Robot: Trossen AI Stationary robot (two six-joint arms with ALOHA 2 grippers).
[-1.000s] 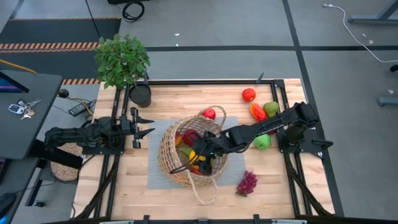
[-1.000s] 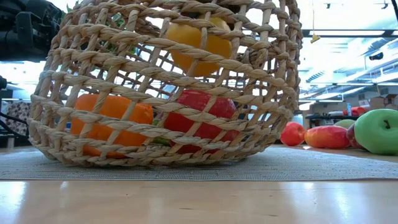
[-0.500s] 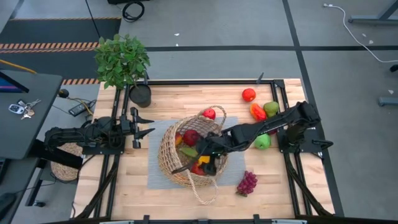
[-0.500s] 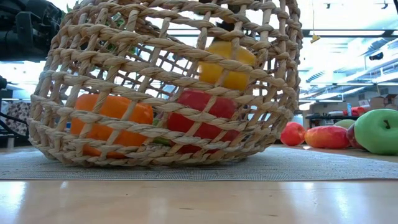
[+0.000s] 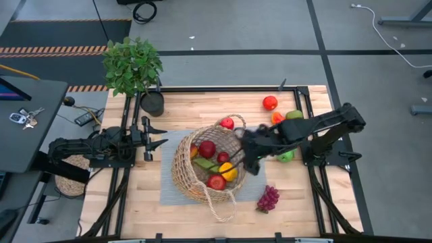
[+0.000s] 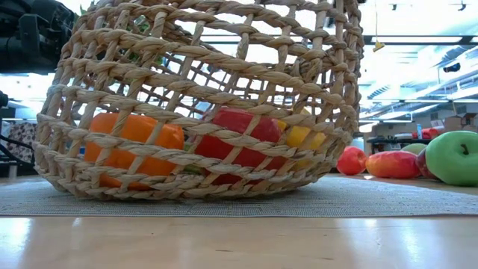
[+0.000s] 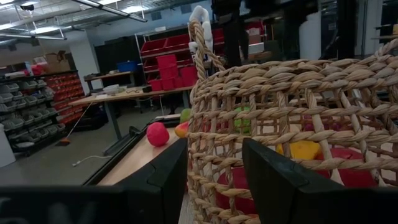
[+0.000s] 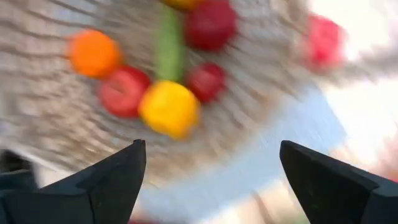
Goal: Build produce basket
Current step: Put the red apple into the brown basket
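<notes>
The tan wicker basket (image 5: 202, 169) stands on a grey mat (image 5: 169, 194) at mid-table and fills the low view (image 6: 202, 97). In it lie a yellow pepper (image 5: 229, 171), which also shows in the right wrist view (image 8: 169, 109), red apples (image 5: 208, 148), an orange (image 8: 93, 53) and a cucumber (image 8: 168, 43). My right gripper (image 5: 248, 162) hovers open and empty over the basket's right rim, and its wrist view (image 8: 211, 180) is blurred. My left gripper (image 5: 158, 135) waits open to the left of the basket, which stands just beyond its fingers (image 7: 214, 180).
Loose produce lies on the table: a red apple (image 5: 227, 123) behind the basket, a red fruit (image 5: 270, 102), a red-orange pepper (image 5: 277, 119), a green apple (image 5: 287, 155) and purple grapes (image 5: 268, 198). A potted plant (image 5: 132, 64) in a black pot (image 5: 152, 103) stands far left.
My right gripper carried the yellow pepper down into the basket and let it go. The pepper now lies on the basket's floor at its right side. The gripper has since risen and drawn back toward the table's right edge.
</notes>
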